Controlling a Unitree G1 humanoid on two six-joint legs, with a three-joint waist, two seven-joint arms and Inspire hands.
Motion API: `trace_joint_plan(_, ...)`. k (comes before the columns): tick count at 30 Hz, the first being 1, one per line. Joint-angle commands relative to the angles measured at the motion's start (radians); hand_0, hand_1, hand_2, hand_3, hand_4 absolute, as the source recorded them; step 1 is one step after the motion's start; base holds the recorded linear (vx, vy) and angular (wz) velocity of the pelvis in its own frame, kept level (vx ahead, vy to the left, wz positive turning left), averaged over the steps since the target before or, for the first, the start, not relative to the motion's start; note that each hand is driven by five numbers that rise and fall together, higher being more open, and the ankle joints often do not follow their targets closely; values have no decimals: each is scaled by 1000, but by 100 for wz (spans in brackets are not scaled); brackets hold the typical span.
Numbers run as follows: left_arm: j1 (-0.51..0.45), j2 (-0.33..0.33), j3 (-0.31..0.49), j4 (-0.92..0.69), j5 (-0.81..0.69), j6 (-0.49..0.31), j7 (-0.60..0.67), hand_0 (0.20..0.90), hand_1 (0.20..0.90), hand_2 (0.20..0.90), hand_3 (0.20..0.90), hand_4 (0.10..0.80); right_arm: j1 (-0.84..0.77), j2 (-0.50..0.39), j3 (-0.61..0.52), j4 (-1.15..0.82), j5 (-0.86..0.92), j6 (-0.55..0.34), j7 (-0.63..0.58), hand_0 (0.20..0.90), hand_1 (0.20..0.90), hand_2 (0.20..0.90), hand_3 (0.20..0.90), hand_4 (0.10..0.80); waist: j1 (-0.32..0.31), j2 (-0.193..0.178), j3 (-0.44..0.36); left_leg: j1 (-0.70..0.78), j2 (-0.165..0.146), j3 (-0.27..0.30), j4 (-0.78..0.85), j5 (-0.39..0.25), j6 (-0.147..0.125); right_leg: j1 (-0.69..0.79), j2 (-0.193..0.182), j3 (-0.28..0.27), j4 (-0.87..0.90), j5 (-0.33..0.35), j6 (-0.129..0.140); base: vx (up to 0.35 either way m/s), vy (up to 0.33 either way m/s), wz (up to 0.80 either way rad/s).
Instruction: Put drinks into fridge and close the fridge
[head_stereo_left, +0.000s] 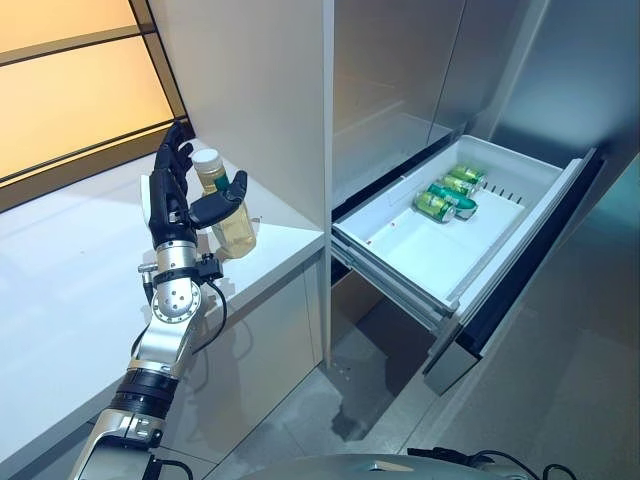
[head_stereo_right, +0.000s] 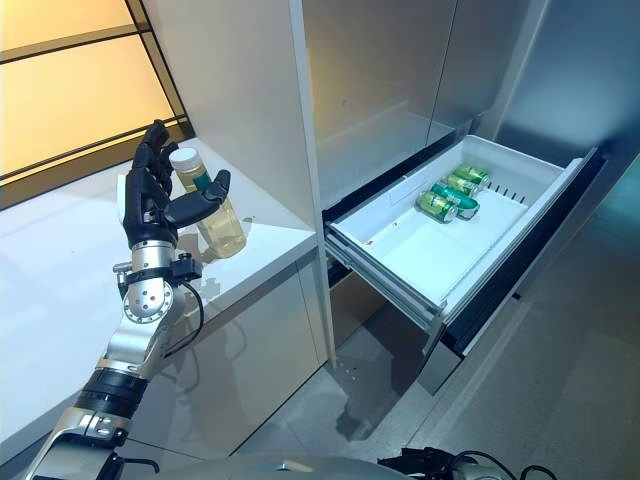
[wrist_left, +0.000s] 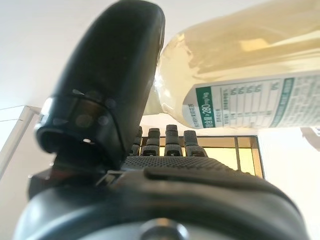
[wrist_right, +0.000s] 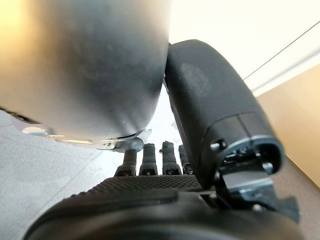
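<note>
A clear bottle of pale yellow drink, with a white cap and a green-and-white label, stands near the right front edge of the white counter. My left hand is at the bottle with its fingers straight up behind it and its thumb lying against the bottle's near side; the hand is open. The fridge drawer is pulled out at the right, with several green cans lying at its far end. My right hand appears only in its wrist view, open and holding nothing.
A tall white cabinet panel rises between the counter and the fridge. The drawer's dark front juts out over the grey floor. An amber wall panel runs behind the counter.
</note>
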Motion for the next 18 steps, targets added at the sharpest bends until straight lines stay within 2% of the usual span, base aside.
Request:
trace_joint_plan(1, -66, 42, 9, 2, 17, -47, -14, 900, 900, 900, 900, 800, 20, -19, 5, 34, -30, 32, 16, 900, 900, 900, 900, 800, 0, 19, -19, 0, -28, 3, 57, -137, 29, -97, 40, 18, 124, -53, 38, 0, 0, 0)
trace_joint_plan(11, -69, 25, -5, -15, -95, -109, -123, 900, 900, 900, 900, 800, 16, -21, 3, 37, -33, 32, 21, 900, 900, 900, 900, 800, -2, 19, -17, 1, -27, 7, 55, -136, 28, -96, 40, 23, 121, -50, 39, 0, 0, 0)
trace_joint_plan(18, -68, 5, 14, -38, -117, -159, -85, 900, 900, 900, 900, 800, 19, -25, 2, 35, -34, 30, 27, 900, 900, 900, 900, 800, -4, 16, -17, 3, -27, 6, 54, -135, 26, -95, 41, 23, 119, -48, 38, 0, 0, 0)
